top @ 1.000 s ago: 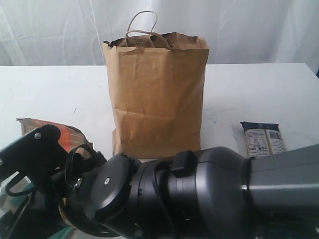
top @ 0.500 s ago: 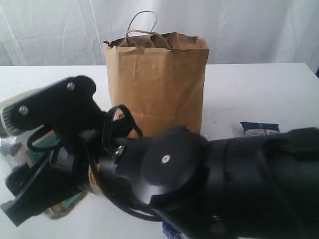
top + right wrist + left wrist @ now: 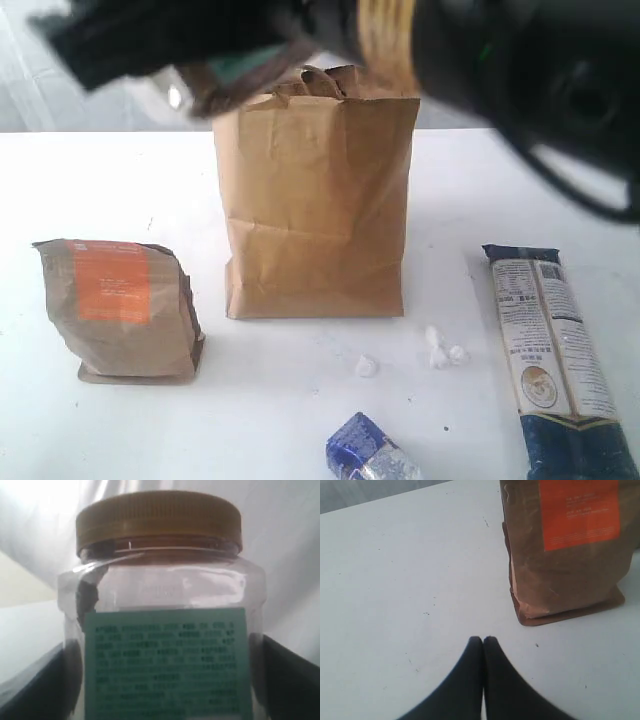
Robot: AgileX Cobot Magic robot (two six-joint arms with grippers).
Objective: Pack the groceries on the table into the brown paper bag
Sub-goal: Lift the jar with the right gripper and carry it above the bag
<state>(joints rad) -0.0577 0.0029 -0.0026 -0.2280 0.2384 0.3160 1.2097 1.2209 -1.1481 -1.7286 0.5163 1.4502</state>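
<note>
Holding jar [image 3: 160,630] | right gripper [image 3: 160,692] clamped on it, over left rim of bag [image 3: 315,200] | bag toward far edge of bench [image 3: 100,180], mouth just below | left gripper [image 3: 483,642] pressed together, empty, near pouch [image 3: 570,545]

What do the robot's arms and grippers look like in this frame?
Left gripper: smooth matte black fingers tapering to rounded tips. Right gripper: dark, flat-sided fingers, out of focus. Right arm: bulky black housing, blurred, with a thin black cable curving beneath it. No markings are legible.
</note>
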